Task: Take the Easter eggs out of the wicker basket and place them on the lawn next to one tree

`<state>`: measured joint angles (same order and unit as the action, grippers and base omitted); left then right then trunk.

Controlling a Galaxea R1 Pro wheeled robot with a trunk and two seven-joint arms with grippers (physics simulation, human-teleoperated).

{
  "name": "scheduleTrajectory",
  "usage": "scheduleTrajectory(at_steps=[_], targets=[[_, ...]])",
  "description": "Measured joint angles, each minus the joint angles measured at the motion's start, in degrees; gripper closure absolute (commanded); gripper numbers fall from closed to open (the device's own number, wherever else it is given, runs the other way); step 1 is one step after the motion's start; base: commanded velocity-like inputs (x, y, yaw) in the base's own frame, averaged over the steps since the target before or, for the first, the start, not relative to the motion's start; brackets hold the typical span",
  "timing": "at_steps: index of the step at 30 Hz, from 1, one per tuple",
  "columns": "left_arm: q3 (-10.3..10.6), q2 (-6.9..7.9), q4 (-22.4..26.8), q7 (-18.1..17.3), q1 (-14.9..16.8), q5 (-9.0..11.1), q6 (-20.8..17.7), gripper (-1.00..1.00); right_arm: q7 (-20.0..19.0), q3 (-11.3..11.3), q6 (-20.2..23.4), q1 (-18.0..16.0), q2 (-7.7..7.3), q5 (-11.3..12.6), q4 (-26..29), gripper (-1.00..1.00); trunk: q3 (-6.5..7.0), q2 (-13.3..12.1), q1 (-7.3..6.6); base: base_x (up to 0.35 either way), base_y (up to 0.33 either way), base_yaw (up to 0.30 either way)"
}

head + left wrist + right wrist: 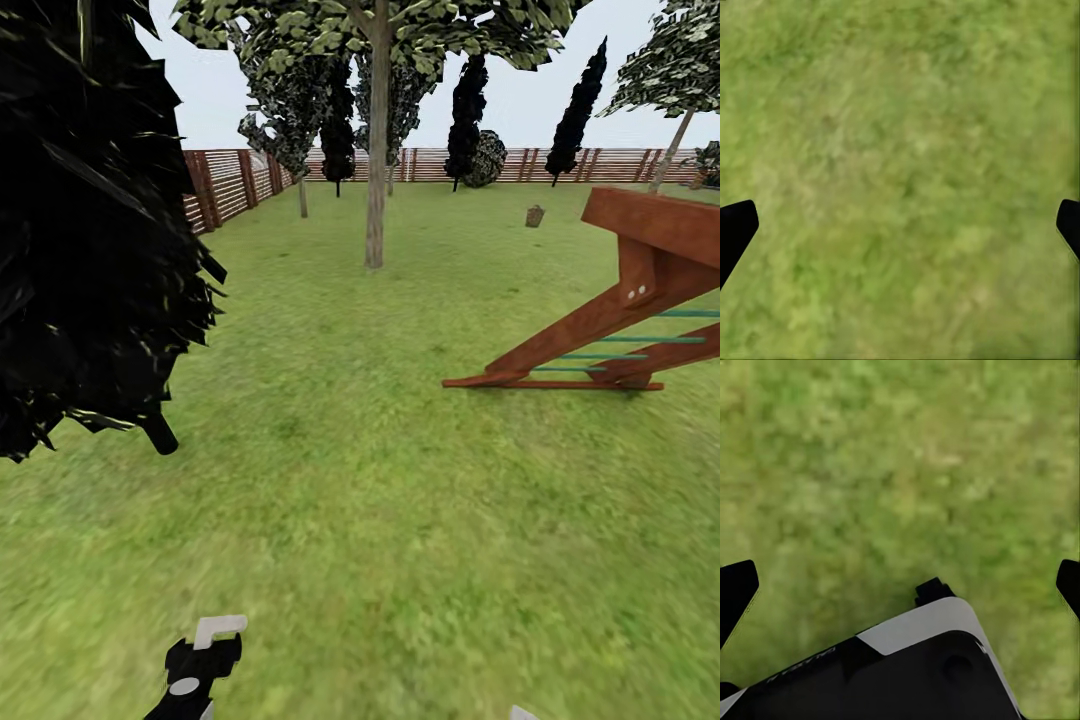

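Observation:
Far across the lawn [380, 500] a small brown wicker basket [535, 216] stands well short of the back fence. At this distance the Easter eggs cannot be made out. A tall tree with a straight grey-brown trunk [376, 170] rises mid-lawn, left of the basket. My left gripper [213, 640] pokes in at the bottom of the head view. In the left wrist view it [900, 232] is open over bare grass. Just a white tip of my right gripper [522, 713] shows at the bottom edge. It [900, 592] is also open, holding nothing, above grass and a black-and-white part of the robot [915, 667].
A dark, spiky cypress-like tree [90, 230] looms close on the left. A red-brown wooden play frame with green rungs [610, 330] stands on the right. A brown slat fence [240, 180] runs along the left and back, with more trees and dark cypresses [466, 110] before it.

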<state>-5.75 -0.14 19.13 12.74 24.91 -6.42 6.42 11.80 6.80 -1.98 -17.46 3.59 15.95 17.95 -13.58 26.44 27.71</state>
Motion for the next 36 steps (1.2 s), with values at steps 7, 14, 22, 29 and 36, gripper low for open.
scheduleTrajectory(at_steps=[7,14,22,29,36], targets=[[0.0,0.00,0.0,0.0,0.0,0.0,0.0,-1.00,0.0,0.0,0.0,0.0,-0.03,-0.1,0.0,-1.00,0.00,0.0,0.00,0.304,-0.114,0.000],[0.0,0.02,0.0,0.0,0.0,0.0,0.0,-1.00,0.1,0.0,0.0,0.0,-0.01,0.2,0.0,-1.00,0.00,0.0,0.00,0.304,-0.112,0.000],[0.0,0.07,0.0,0.0,0.0,0.0,0.0,-1.00,0.1,0.0,0.1,0.0,-0.02,0.5,0.0,-1.00,0.00,0.0,0.00,0.305,-0.083,0.000],[-0.1,0.04,0.0,0.0,0.0,0.0,0.1,-1.00,0.1,0.0,0.2,0.0,0.14,0.5,0.0,-1.00,-0.26,0.0,0.00,0.314,-0.008,0.000],[0.0,0.03,0.0,0.0,0.0,0.0,0.1,-1.00,0.0,0.0,0.1,0.0,0.15,0.3,0.0,-1.00,-0.75,0.0,0.00,0.318,0.000,0.000]])
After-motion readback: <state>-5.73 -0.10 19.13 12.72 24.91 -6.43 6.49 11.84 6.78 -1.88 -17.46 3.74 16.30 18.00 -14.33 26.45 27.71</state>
